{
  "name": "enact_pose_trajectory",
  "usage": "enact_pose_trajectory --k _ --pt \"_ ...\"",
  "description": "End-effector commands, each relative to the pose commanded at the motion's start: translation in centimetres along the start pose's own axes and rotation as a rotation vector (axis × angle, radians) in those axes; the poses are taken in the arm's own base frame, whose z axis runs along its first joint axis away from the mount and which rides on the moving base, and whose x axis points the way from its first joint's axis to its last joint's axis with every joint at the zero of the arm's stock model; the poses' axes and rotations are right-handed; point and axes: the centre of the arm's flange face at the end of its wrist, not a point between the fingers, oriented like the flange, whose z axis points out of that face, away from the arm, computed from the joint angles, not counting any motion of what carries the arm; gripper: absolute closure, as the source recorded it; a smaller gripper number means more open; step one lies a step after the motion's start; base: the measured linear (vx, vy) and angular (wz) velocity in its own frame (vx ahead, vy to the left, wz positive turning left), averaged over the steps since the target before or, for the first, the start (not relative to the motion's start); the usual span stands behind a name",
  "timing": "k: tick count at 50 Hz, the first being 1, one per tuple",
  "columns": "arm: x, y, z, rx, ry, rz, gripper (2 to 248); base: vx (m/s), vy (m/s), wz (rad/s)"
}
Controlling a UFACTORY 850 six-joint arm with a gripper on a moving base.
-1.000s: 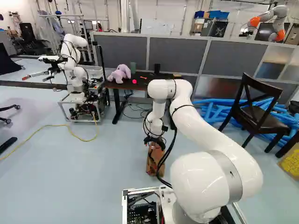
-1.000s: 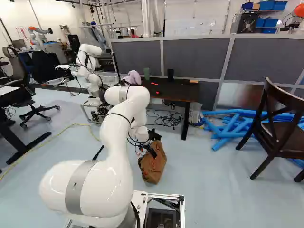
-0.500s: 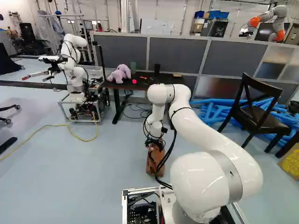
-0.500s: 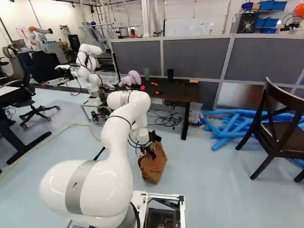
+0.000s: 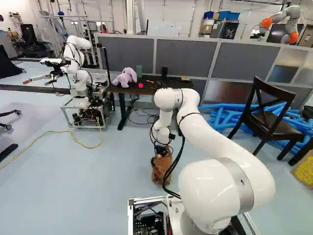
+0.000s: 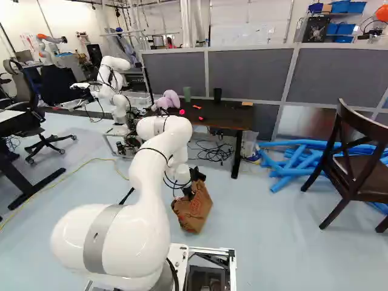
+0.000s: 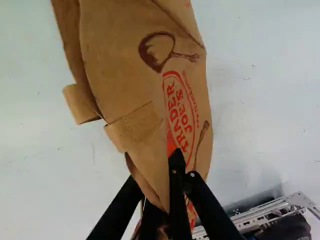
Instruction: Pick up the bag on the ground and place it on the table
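While the load itself is right at the tool, its goal lies farther ahead and higher. Logged across the left base view, left to right: another robot (image 5: 80,73) at far left, beside the near-black table (image 5: 113,89). On the tabletop: lilac plush toy (image 5: 124,77) at its left end, then green cup (image 5: 139,71), then black cup (image 5: 164,72). Nearer the base, roughly in line with the black cup, the brown paper grocery bag (image 5: 161,169), its foot apparently on the floor, its body leaning. Far right: dark wooden chair (image 5: 269,120), well apart from the route.

Wrist view: gripper (image 7: 168,159) at the bag's mouth, fingers drawn together on the upper paper wall. One fingertip is behind the paper, so how deep the bite goes cannot be told; I read it as clamped.

Key relation: table straight beyond the bag, top well above its rim. Step in hand, as judged: grip made, lift due. Next move should go up first, then forward; going forward early would likely drive the bag into the table's front edge. The foot must clear that edge, since the bag hangs below the grip. Risk: thin paper may tear or swing.
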Motion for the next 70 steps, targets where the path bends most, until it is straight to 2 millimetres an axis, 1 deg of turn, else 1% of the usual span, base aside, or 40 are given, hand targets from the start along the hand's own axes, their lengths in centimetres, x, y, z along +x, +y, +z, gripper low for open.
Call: enact_pose_trajectory --k 2,3,15,21,42,70 --pt "0.0 0.0 0.0 0.0 0.0 0.0 218 0.0 0.0 0.0" --pt "0.0 0.0 0.0 0.0 0.0 0.0 227 0.0 0.0 0.0" --pt "0.0 0.0 0.0 0.0 0.0 0.0 227 0.0 0.0 0.0" --pt "0.0 0.0 -0.5 0.0 0.001 0.0 227 0.0 0.0 0.0" --pt "0.1 0.0 -3.5 0.001 -0.003 -0.01 227 0.0 0.0 0.0" --pt "-1.0 0.6 -7.9 -0.002 -0.018 -0.052 227 0.0 0.0 0.0"
